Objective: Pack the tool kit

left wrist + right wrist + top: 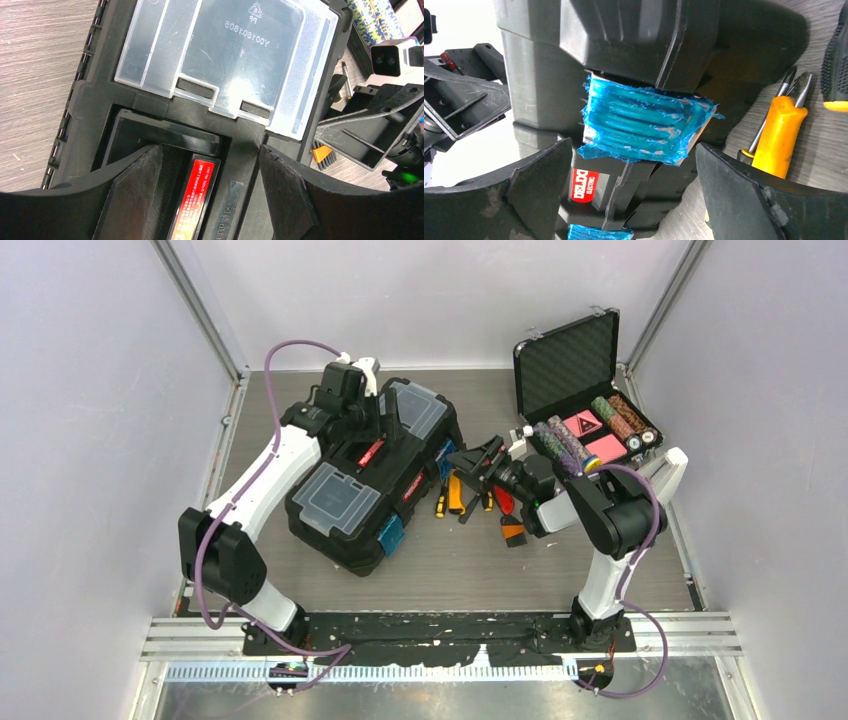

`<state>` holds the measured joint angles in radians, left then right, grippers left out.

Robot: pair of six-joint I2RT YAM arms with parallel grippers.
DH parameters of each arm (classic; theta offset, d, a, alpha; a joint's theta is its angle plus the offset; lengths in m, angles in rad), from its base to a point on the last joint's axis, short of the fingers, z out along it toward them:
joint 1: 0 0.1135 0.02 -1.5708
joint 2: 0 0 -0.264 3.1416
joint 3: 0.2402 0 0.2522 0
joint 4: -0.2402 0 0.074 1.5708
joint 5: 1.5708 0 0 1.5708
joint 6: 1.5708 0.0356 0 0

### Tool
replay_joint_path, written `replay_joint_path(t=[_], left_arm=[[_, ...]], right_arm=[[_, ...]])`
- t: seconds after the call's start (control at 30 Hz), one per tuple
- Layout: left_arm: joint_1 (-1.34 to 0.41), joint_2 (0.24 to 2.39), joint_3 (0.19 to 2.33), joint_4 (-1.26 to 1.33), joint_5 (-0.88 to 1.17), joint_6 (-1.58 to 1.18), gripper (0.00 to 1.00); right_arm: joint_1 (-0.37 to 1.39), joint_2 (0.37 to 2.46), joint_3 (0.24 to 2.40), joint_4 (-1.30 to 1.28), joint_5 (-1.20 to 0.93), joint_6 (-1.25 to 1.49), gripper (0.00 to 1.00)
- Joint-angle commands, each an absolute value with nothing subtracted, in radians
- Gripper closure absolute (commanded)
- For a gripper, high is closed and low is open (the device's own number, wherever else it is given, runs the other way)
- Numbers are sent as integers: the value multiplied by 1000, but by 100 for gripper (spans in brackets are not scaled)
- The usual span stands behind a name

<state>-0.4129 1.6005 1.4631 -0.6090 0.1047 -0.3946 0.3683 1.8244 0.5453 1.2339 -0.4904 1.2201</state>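
Grey wood-grain tabletop (480, 570) inside pale lilac walls (90, 390), black toolbox (415, 485) at left, left hand (210, 160) and right hand (634, 150) both wide.

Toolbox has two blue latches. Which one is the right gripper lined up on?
The far latch, beside the loose screwdrivers: it is framed between the right gripper's open fingers. The other latch is at the box's near end.
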Motion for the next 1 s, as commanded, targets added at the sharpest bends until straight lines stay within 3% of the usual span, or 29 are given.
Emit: replay_joint_path(t=[0.0, 0.7, 0.97], left_arm=[[-392, 1714, 1380, -735, 79, -385, 23], [-393, 1683, 1271, -657, 210, -430, 21], [-393, 1688, 1265, -652, 220, -440, 21]], right_arm=[[369, 1862, 584, 1364, -474, 1226, 1], [423, 2033, 718, 1619, -505, 1290, 5], [427, 2043, 890, 1619, -523, 1301, 5]])
